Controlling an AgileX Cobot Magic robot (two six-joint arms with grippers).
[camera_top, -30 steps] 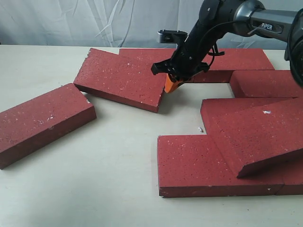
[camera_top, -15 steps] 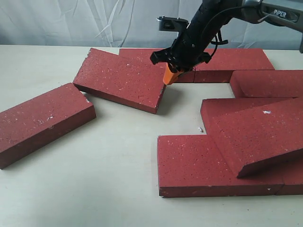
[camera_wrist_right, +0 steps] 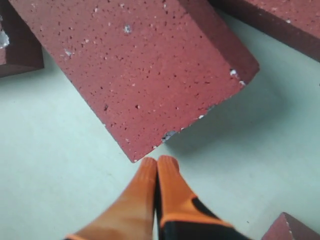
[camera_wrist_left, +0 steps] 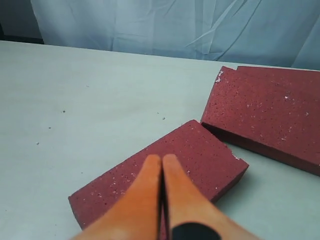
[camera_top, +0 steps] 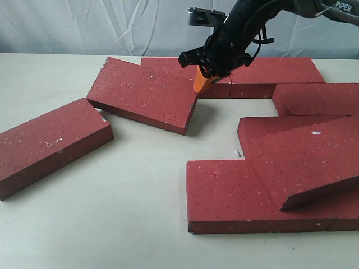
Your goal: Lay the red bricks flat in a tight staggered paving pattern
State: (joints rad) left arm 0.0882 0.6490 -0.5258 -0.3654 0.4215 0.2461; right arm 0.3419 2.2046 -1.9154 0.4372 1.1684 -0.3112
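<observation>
Several red bricks lie on the pale table. One brick (camera_top: 143, 95) sits askew, its far end propped on a back-row brick (camera_top: 275, 72). My right gripper (camera_top: 198, 88) hangs shut and empty just above that askew brick's right corner; in the right wrist view its tips (camera_wrist_right: 157, 161) sit just off the brick's corner (camera_wrist_right: 140, 70). A lone brick (camera_top: 50, 144) lies flat at the left. My left gripper (camera_wrist_left: 160, 158) is shut and empty over that lone brick (camera_wrist_left: 205, 152); it does not show in the exterior view.
A front-right cluster of bricks (camera_top: 235, 196) carries one tilted brick (camera_top: 308, 159) resting on top. Another brick (camera_top: 317, 98) lies at the right behind it. Bare table (camera_top: 129, 190) stretches across the front middle. A grey curtain backs the scene.
My right gripper has lifted up and slightly back from the askew brick's right end, staying shut. The bricks have not visibly moved.
</observation>
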